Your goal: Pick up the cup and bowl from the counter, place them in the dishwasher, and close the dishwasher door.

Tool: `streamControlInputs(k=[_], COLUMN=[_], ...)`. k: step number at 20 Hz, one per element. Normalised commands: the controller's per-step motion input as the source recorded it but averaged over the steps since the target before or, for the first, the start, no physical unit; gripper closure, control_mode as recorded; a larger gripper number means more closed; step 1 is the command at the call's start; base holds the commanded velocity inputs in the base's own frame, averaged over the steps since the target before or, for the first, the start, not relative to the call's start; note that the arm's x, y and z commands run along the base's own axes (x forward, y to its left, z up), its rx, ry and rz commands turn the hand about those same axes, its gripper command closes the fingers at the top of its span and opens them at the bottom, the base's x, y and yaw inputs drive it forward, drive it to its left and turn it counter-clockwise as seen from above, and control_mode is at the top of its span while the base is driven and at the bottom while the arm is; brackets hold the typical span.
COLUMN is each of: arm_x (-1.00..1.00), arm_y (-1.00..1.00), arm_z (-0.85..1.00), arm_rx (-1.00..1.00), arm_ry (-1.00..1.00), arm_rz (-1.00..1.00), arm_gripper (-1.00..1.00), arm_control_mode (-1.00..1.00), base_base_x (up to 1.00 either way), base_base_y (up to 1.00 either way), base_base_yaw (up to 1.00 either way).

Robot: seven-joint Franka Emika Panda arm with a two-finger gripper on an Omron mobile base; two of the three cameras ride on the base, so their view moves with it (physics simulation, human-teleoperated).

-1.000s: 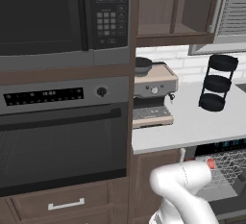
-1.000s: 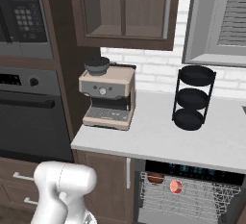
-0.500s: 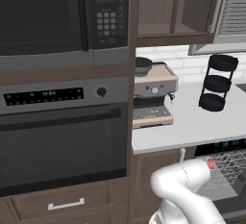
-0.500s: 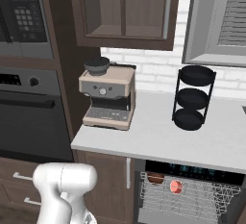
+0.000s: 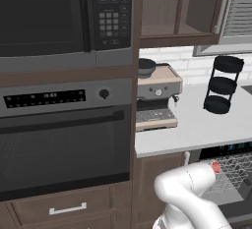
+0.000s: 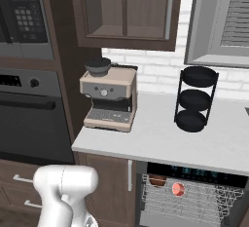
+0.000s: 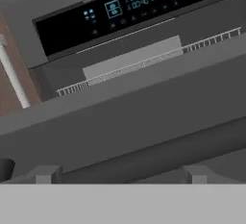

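1. Left base view: the worktop (image 5: 197, 129) carries a coffee machine (image 5: 156, 98) and a black tiered stand (image 5: 222, 85); no cup or bowl stands on it. Below its right end the dishwasher (image 5: 229, 150) is open, its wire rack (image 5: 231, 174) pulled out, with a small red thing (image 5: 216, 167) at the rack's near corner. The arm (image 5: 192, 198) bends down in front of it.

2. Right base view: in the rack (image 6: 194, 199) sit a brown bowl (image 6: 157, 180) and the red cup (image 6: 178, 188), just beside each other under the control strip (image 6: 194, 172). Both dishes appear loaded, so closing the door looks like the step left.

3. Hand view: the door (image 7: 144, 117) lies as a broad dark grey slab close below the camera, with the lit strip (image 7: 129, 9) and the rack's edge (image 7: 139, 64) beyond it. The claw (image 7: 120, 175) stands wide apart, its fingertips (image 7: 48, 174) just in front of the door's outer edge and holding nothing.

4. Handling, as a judgement: the door is stiff, flat and hinged, probably fairly heavy and smooth, with nothing to pinch. It is better pushed than gripped, from under its free outer edge, near the middle so that it swings evenly.
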Motion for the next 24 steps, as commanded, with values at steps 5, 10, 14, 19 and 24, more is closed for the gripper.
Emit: streamControlInputs(k=[5,10,14,19,24], arm_x=[0.9,0.97,1.0,1.0,1.0], arm_y=[-0.3,-0.15,0.0,0.02,0.07], arm_z=[-0.85,-0.68,-0.04,0.07,0.18], arm_rx=[0.07,0.03,0.09,0.18,0.19], arm_ry=[-0.2,-0.3,-0.19,-0.13,-0.12], arm_rz=[0.0,0.0,0.0,0.0,0.0], arm_gripper=[-1.0,-1.0,-1.0,-1.0,-1.0], arm_control_mode=[-1.0,-1.0,-1.0,-1.0,-1.0], base_base_x=[0.0,0.0,0.0,0.0,0.0], base_base_y=[0.0,0.0,0.0,0.0,0.0], base_base_yaw=[0.0,0.0,0.0,0.0,0.0])
